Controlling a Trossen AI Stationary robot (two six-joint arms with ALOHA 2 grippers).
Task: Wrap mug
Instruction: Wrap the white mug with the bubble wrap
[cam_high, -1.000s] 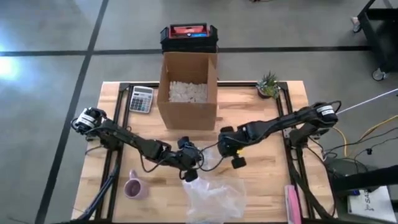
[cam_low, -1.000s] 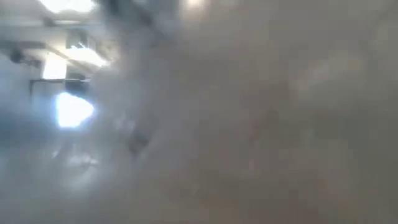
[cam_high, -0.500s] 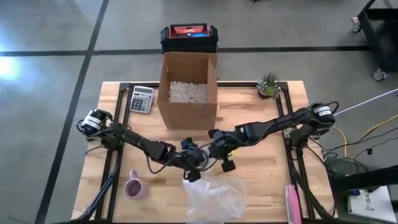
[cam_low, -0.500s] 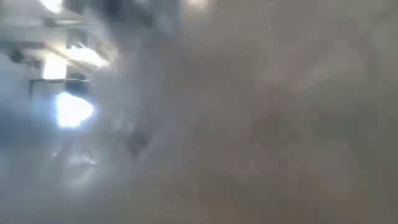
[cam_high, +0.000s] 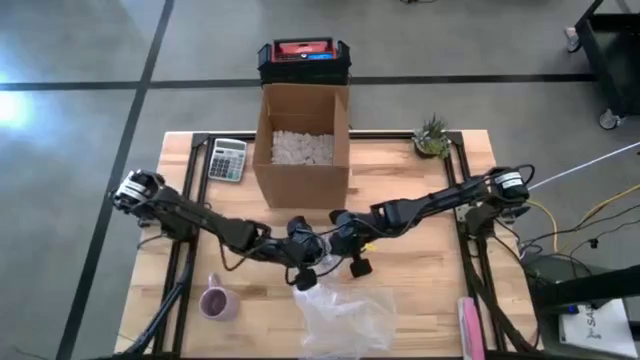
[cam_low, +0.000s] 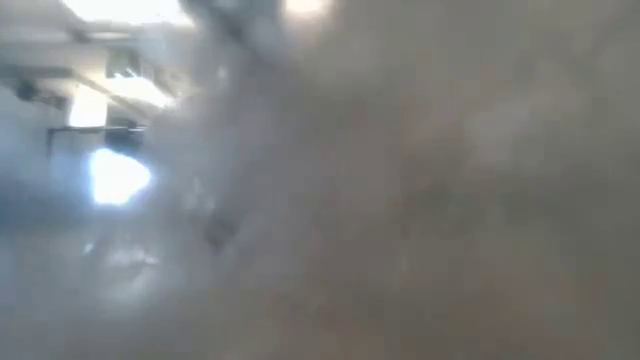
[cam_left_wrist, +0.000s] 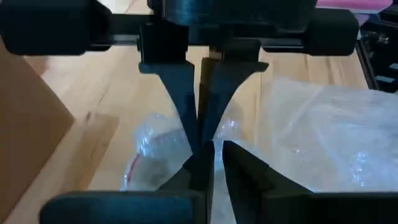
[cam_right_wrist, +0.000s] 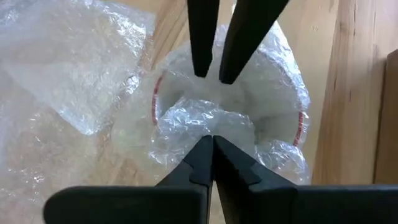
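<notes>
Mug (cam_high: 216, 301), small pink ceramic, sits lower left on your wooden counter (cam_high: 420, 270), apart from the clear bubble wrap sheet (cam_high: 345, 318), your left gripper (cam_high: 305, 279) holding nothing in its narrow, slightly open jaws, right gripper (cam_high: 355, 266) meeting it closed, likely to spread it.

Two slim, dark, six-joint robot arms (cam_high: 205, 225) (cam_high: 430, 203) are built from black tubular links with bulkier joint housings between them. Each base carries a pale silver-white ring collar (bright against the dark links), seen in the high view. Thin black cables loop loosely along the links and near the wrists. Each matte black two-finger gripper, the left gripper (cam_left_wrist: 199, 146) and the right gripper (cam_right_wrist: 212, 146), has flat fingers tapering to narrow pointed tips, mounted under a wide, blocky black crossbar with square-edged carriages.
</notes>
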